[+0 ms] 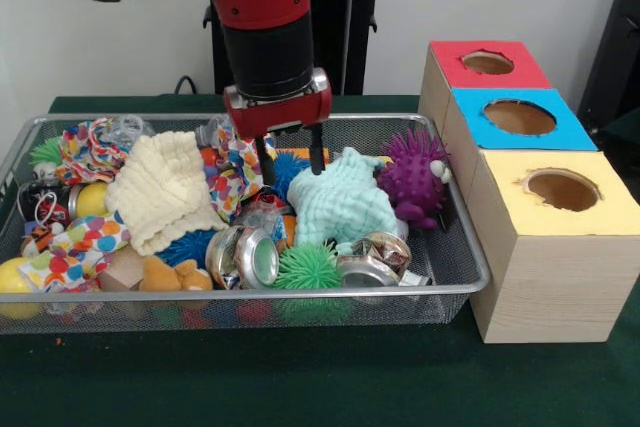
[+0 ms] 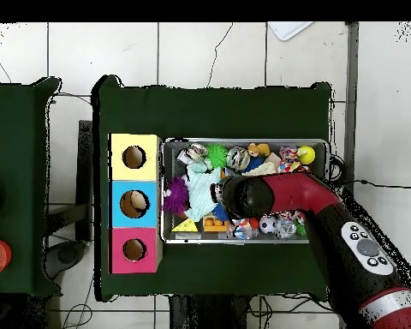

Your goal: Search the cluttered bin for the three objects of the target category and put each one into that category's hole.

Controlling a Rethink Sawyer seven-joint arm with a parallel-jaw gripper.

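The wire mesh bin (image 1: pixel 455 237) is full of clutter; it also shows in the overhead view (image 2: pixel 243 141). My gripper (image 1: pixel 291 159) is open and empty. Its two black fingers hang just above a blue spiky ball (image 1: pixel 292 169), between a patterned cloth and a mint cloth. The orange-brown bear (image 1: pixel 172 274) lies at the bin's front rim, left of my gripper in the front view. An orange and black bit (image 1: pixel 38 235) at the far left of that view may be the tiger. I cannot pick out the duckling. The red-surround hole (image 1: pixel 488 62) is farthest back on the wooden boxes; in the overhead view (image 2: pixel 134 249) it is empty.
A purple spiky hedgehog (image 1: pixel 415 177) sits at the bin's right end in the front view, beside the mint cloth (image 1: pixel 345 202). A cream cloth (image 1: pixel 165 187), a green spiky ball (image 1: pixel 308 267) and shiny cans (image 1: pixel 245 255) lie around. The blue hole (image 1: pixel 518 115) and yellow hole (image 1: pixel 563 189) stand nearer.
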